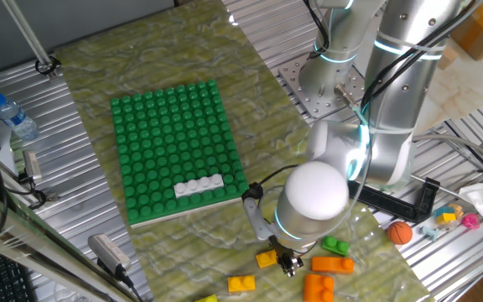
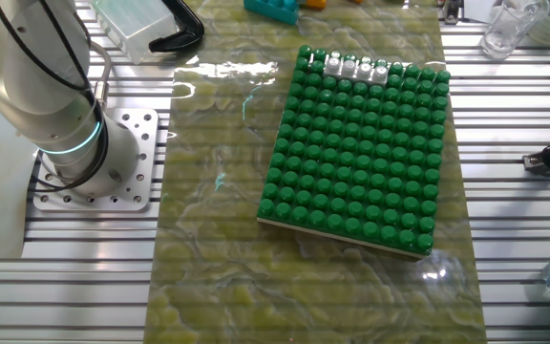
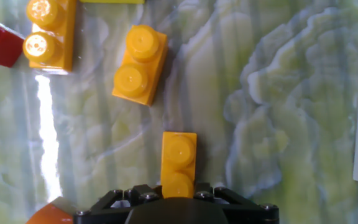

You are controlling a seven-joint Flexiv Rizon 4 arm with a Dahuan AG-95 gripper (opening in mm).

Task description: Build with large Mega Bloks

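Desk (image 1: 141, 75): ribbed metal under a glossy green-yellow marbled mat; the mat glares and looks slick, so bricks will likely skid if nudged sideways.

Big flat green studded baseplate (image 1: 177, 151): rigid plastic with a regular grid of round studs, near mat centre. One white four-stud Mega Blok (image 1: 198, 186) is pressed onto the row by its 6 o'clock edge in one fixed view; the rest of the plate is bare.

Silver Rizon arm (image 1: 392, 101): folded down over the loose pile at 5 o'clock of the baseplate.

End effector (image 1: 289, 265): low over the mat, right at the small yellow two-stud Mega Blok (image 3: 179, 163). In the hand view that brick sits at 6 o'clock of frame, its near stud tucked under the black housing. Fingertips aren't visible, but the gripper is partly open; I can't tell whether it has the brick.

Loose bricks around it, all chunky smooth plastic with rounded studs:
- yellow two-stud brick (image 3: 140, 65), 11 o'clock of the target, slightly skewed
- another yellow brick (image 3: 48, 28), further toward 10 o'clock
- orange bricks (image 1: 332, 264) and a green brick (image 1: 335, 246), 3 o'clock of the end effector in one fixed view

Step in hand, my read: picking the yellow brick. To do it well: centre on it, close across the flat long sides rather than the studs, lift vertically, then align studs square to the grid before pressing.
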